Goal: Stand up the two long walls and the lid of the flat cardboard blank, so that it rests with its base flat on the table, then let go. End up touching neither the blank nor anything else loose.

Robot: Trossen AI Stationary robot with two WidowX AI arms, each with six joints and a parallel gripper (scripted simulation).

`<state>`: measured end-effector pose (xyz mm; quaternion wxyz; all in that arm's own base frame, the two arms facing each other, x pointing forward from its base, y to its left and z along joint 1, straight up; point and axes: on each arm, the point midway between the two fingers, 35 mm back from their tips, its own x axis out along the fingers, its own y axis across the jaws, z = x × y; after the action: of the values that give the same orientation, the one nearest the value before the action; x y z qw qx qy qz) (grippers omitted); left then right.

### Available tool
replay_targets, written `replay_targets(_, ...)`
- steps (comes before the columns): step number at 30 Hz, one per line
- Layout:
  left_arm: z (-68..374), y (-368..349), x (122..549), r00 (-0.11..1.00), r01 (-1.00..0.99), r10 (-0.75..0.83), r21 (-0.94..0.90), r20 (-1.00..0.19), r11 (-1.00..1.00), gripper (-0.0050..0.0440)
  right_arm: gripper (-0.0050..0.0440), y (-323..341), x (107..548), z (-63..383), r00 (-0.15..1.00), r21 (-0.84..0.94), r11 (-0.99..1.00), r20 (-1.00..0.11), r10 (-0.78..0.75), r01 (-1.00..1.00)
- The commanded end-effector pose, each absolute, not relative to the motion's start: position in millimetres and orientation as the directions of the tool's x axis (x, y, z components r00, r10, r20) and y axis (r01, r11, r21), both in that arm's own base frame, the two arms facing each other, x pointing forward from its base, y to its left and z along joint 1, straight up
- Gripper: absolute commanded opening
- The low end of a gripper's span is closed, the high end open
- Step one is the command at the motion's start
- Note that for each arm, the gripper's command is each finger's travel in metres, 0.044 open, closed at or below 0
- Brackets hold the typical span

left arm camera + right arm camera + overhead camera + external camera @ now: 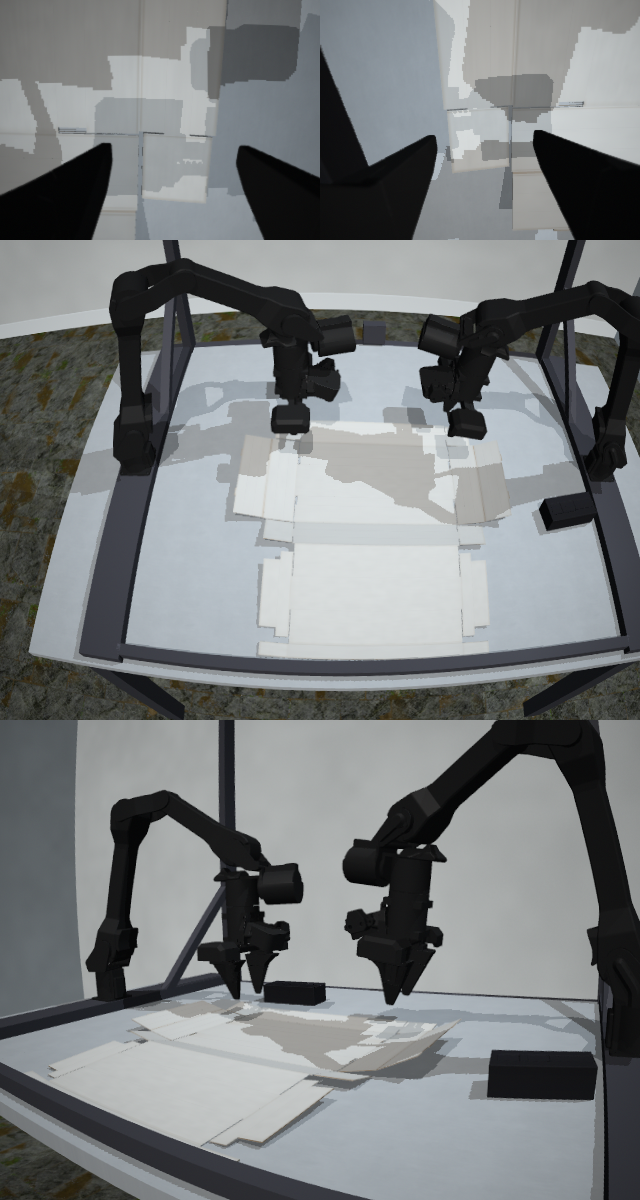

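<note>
The flat white cardboard blank [372,534] lies on the table, most of its panels down. Only its end near the black block [408,1042] is bent up a little. My left gripper [466,435] [398,996] is open and empty. It points straight down a little above that back corner of the blank, touching nothing. My right gripper [291,433] [245,993] is open and empty above the opposite back corner. The left wrist view shows creased flaps [172,170] between its fingers. The right wrist view shows the same kind of flap [480,145] between its fingers.
A black block [566,511] sits on the table beside the blank's raised end, and shows in the side view [542,1073]. A second black block [294,992] lies past the right gripper. A small dark cube [374,333] stands at the back edge. A dark frame [103,570] borders the table.
</note>
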<state>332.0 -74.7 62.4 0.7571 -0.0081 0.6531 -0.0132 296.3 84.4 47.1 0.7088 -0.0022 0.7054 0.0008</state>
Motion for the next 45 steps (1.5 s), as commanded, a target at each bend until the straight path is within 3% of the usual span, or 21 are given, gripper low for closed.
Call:
replay_targets(1,56,-80,328,0.044,0.0,-0.011,-0.011,-0.999,1.0,0.0287,0.0282,86,299,53,0.024,0.007,1.0,-1.0,0.007,0.0)
replay_targets(8,54,-80,326,0.024,0.0,-0.006,-0.006,-1.0,1.0,0.0287,0.0282,86,299,53,0.024,0.007,1.0,-1.0,0.007,0.0)
replay_targets(13,28,-79,327,0.024,0.001,-0.031,-0.031,-0.999,1.0,0.0287,0.0282,85,300,28,0.024,0.032,0.999,-0.999,0.032,-0.001)
replay_targets(45,24,-79,327,0.024,0.001,-0.032,-0.032,-0.999,1.0,0.0287,0.0282,85,300,24,0.024,0.033,0.999,-0.999,0.033,-0.001)
